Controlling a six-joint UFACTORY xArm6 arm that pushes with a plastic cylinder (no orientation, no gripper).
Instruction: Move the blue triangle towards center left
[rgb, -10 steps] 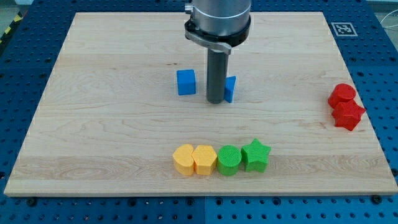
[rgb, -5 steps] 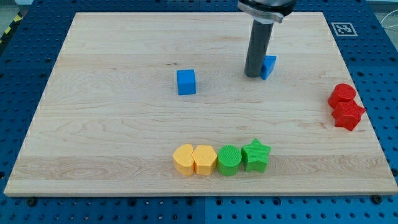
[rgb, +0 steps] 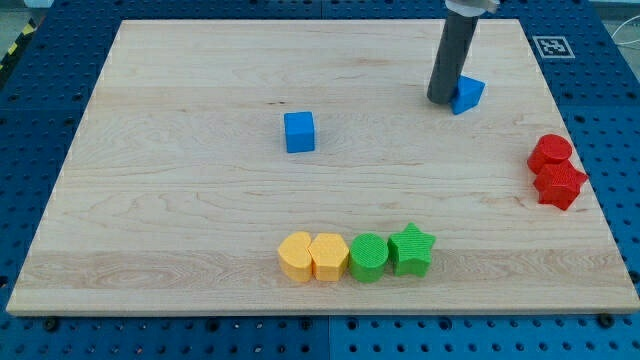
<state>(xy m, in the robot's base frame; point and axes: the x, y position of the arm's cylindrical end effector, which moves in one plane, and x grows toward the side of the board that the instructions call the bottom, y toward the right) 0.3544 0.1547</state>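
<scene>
1. The blue triangle (rgb: 468, 95) was a small solid-blue wedge, its face toward the view's bottom darker than its top.
2. Which way its apex pointed, and where its long axis ran, could not be settled: my tip hid its left edge, and the visible part looked about as wide as tall.
3. It sat in the upper right part of the wooden board (rgb: 180, 220), near the view's top edge and well right of centre.
4. My tip (rgb: 441, 100) stood on the board touching the triangle's left side, the dark rod rising straight up out of the view's top.
5. The arm carried no fingers to be apart or together; only the rod showed.
6. The blue cube (rgb: 299, 132) lay well apart to the view's left, near the board's middle.
7. Along the view's bottom ran a touching row: a yellow block (rgb: 295, 256), a second yellow block (rgb: 329, 257), a green round block (rgb: 368, 257) and a green star (rgb: 412, 249).
8. Two red blocks (rgb: 554, 170) touched at the right edge.
</scene>
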